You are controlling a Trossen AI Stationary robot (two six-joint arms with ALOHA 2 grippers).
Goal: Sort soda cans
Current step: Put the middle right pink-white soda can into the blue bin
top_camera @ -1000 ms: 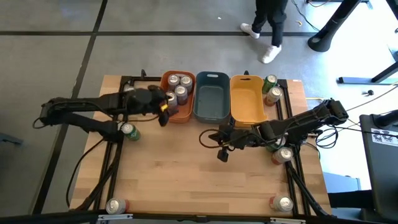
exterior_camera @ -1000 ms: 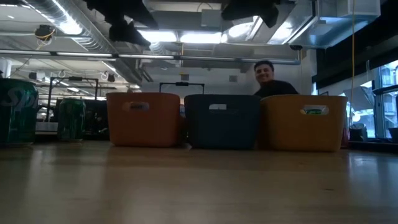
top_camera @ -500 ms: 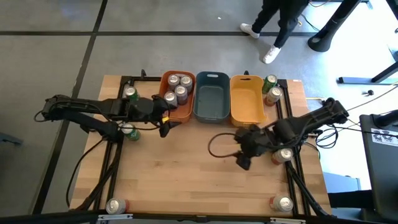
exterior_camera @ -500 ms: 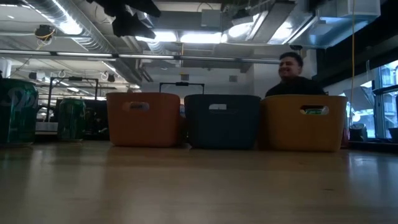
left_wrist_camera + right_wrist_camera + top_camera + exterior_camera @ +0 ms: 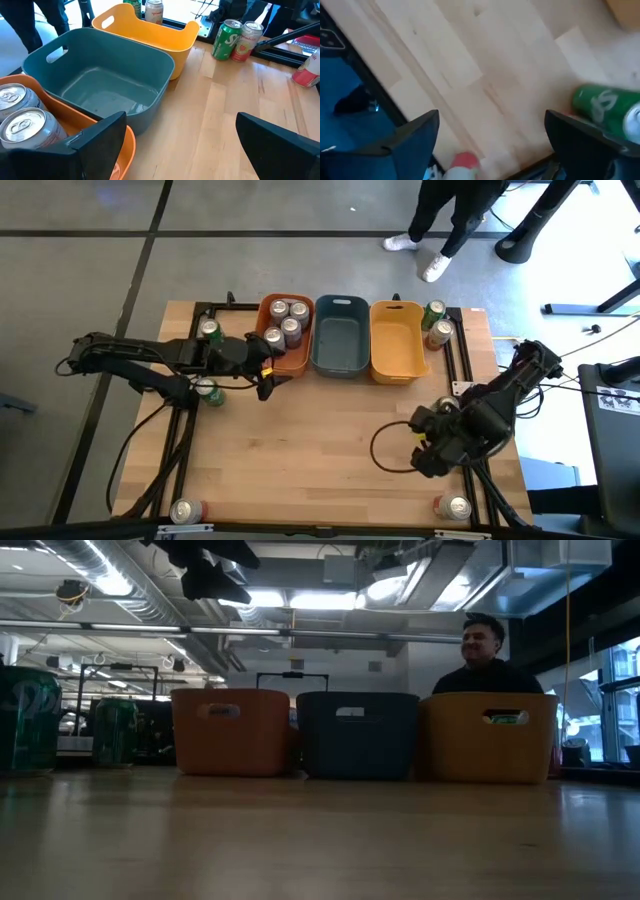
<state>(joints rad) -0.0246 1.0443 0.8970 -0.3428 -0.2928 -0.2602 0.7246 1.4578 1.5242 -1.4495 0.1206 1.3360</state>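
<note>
Swinging back from mid-table, the right gripper (image 5: 428, 463) now hangs with fingers spread and empty over bare wood near the table's (image 5: 300, 470) right front edge, a red can (image 5: 455, 507) at that corner, while farther back the left gripper (image 5: 265, 370), released, sits beside the orange bin (image 5: 297, 363) holding four cans (image 5: 284, 321), a person (image 5: 487, 660) beyond.

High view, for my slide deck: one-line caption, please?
Orange bin holds four soda cans; both arms hover over the table, left tool and right tool open.
</note>
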